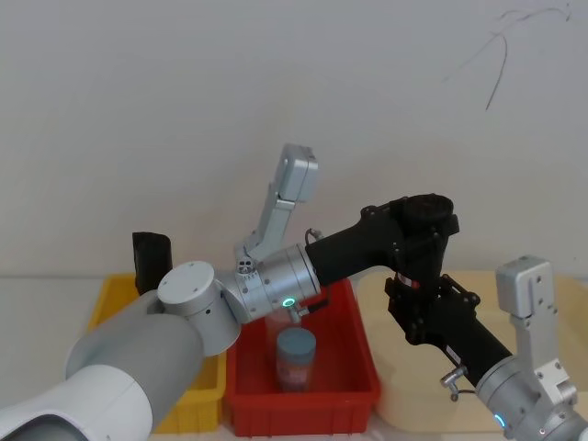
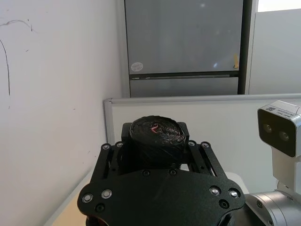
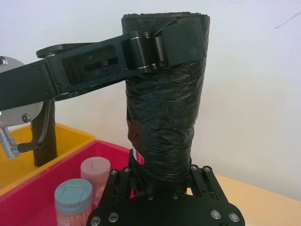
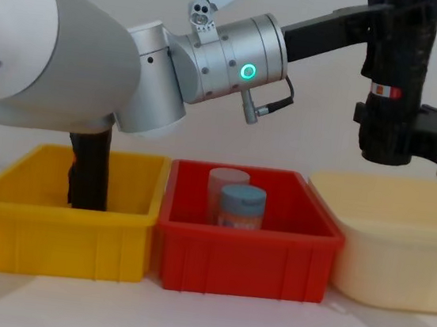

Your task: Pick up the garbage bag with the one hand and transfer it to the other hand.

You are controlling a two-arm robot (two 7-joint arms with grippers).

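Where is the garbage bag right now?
In the chest view the garbage bag is held upright at upper right, above the cream tub, left gripper on its top, right gripper on its base.

The garbage bag was wrapped in black, banded red-and-white; bins were coloured yellow and red, the tub cream.

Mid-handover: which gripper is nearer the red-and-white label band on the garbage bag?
Right. The right gripper clamps the garbage bag at its lower end, just below the label band. The left gripper grips the bag's top end, well above the band.
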